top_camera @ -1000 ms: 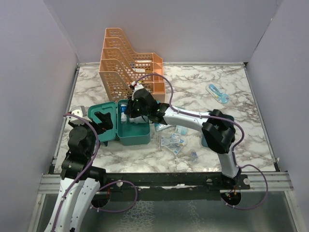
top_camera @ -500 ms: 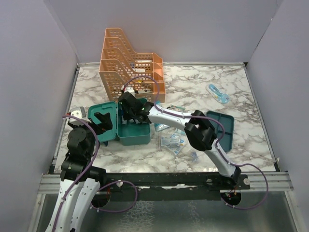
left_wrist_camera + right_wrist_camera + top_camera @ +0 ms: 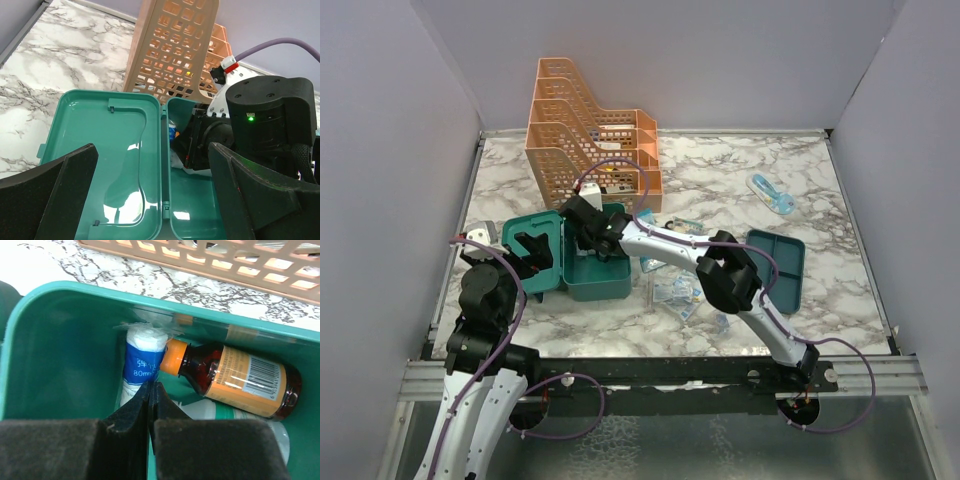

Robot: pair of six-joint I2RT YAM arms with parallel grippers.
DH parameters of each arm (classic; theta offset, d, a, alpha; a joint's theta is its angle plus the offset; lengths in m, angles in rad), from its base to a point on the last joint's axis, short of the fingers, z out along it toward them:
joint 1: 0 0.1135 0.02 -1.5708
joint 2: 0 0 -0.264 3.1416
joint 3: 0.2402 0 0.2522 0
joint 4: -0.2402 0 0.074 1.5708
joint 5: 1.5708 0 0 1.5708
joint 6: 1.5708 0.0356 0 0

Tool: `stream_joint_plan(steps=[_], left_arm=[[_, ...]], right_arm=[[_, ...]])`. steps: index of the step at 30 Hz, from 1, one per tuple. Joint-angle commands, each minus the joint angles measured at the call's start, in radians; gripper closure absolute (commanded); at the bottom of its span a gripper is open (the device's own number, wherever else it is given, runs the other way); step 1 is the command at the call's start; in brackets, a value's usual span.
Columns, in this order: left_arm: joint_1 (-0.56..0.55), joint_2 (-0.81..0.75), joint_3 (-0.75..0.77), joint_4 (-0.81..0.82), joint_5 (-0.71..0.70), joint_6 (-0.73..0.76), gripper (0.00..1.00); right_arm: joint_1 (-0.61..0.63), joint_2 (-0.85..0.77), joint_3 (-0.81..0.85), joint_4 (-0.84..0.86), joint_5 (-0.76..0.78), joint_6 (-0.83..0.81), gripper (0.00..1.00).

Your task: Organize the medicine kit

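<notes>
1. As the right arm has swung left over the last second, the top view shows its elbow clear of the divided tray (image 3: 777,268). The tray now lies bare on the marble table (image 3: 740,165), well apart from the medicine kit (image 3: 603,283). The kit sits at left centre, just in front of the orange file rack (image 3: 590,140). The right gripper (image 3: 582,230) has gone lower into the kit's base. The left gripper (image 3: 528,252) hangs unmoved over the open lid (image 3: 542,280). Loose packets (image 3: 676,292) lie between kit and tray
2. Left wrist view: own fingers spread wide, holding nothing. The lid lies flat open below, and the right wrist fills the base
3. Right wrist view: fingers pressed together, nothing seen between them. The tips are right at a bandage roll (image 3: 143,360) by the far wall, and a brown bottle (image 3: 235,380) lies beside it, its orange cap touching the roll
4. Judgement: the move down looks like reaching for the contents. With tray and packets outside, much remains
</notes>
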Motion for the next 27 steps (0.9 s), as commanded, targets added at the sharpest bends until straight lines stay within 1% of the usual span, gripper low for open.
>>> stream_joint_plan(steps=[1, 4, 7, 9, 11, 13, 15, 21, 27], left_arm=[[-0.001, -0.007, -0.007, 0.011, -0.010, 0.010, 0.04], [0.000, -0.008, -0.009, 0.010, -0.009, 0.010, 0.04], [0.000, -0.010, -0.008, 0.010, -0.005, 0.010, 0.04], [0.000, -0.010, -0.007, 0.009, -0.005, 0.010, 0.04], [-0.001, -0.012, -0.007, 0.008, -0.003, 0.009, 0.04], [0.000, -0.015, -0.007, 0.008, -0.002, 0.010, 0.04], [-0.001, -0.019, -0.007, 0.008, -0.002, 0.012, 0.04], [0.000, -0.033, -0.007, 0.005, -0.004, 0.012, 0.04], [0.000, -0.037, 0.008, -0.009, 0.011, 0.005, 0.04]], right_arm=[[-0.003, 0.023, 0.009, -0.031, 0.104, 0.019, 0.99], [-0.003, 0.018, 0.002, -0.017, 0.076, 0.016, 0.99], [-0.004, -0.004, -0.031, 0.039, -0.009, -0.007, 0.98], [-0.003, -0.024, -0.050, 0.072, -0.050, -0.012, 0.93], [-0.003, -0.044, -0.058, 0.085, -0.065, -0.010, 0.84], [-0.003, -0.059, -0.057, 0.085, -0.054, -0.009, 0.76], [-0.004, -0.075, -0.060, 0.085, -0.036, -0.010, 0.71], [-0.003, -0.097, -0.058, 0.114, -0.030, -0.032, 0.69], [-0.003, -0.146, -0.042, 0.131, -0.106, -0.056, 0.69]])
